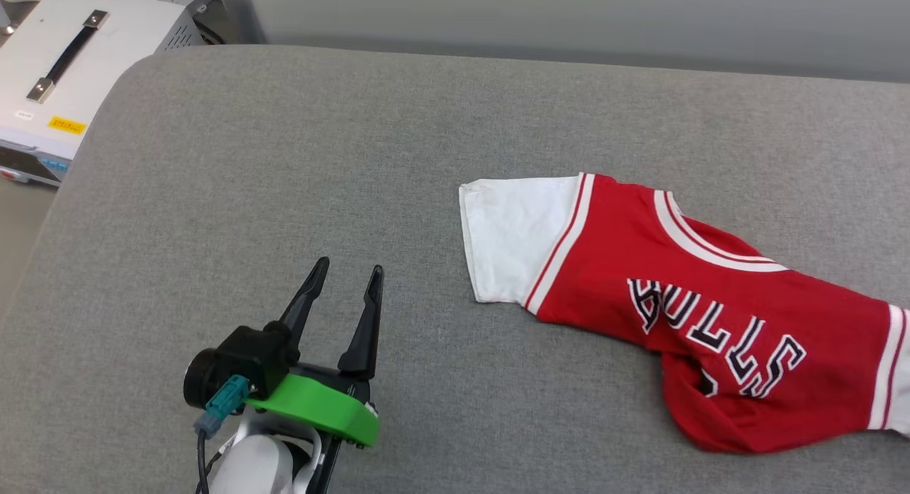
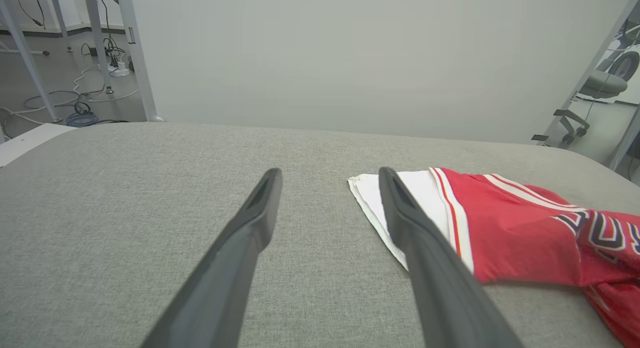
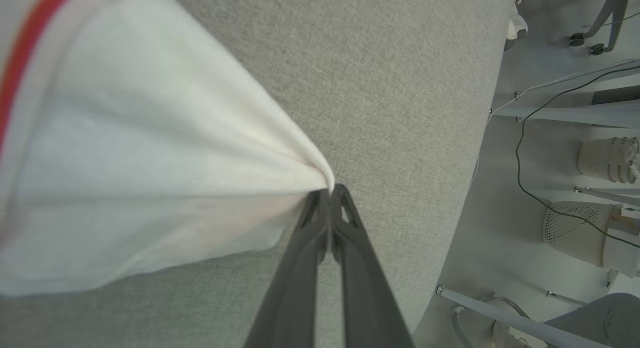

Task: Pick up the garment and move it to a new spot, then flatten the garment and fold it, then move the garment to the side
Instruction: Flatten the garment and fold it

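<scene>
Red garment (image 1: 711, 302) pinched by right claw (image 3: 330, 190); left claw (image 1: 350, 265) spread apart.

A grey fabric-covered surface (image 1: 284, 160) with rounded corners carries 1 red jersey shirt (image 1: 675, 302) with white sleeves, rumpled, on its right side.

garment (image 1: 711, 316) soft matt cloth; table (image 1: 284, 160) coarse grey woven fabric; fingers (image 2: 240, 248) matt plastic
</scene>
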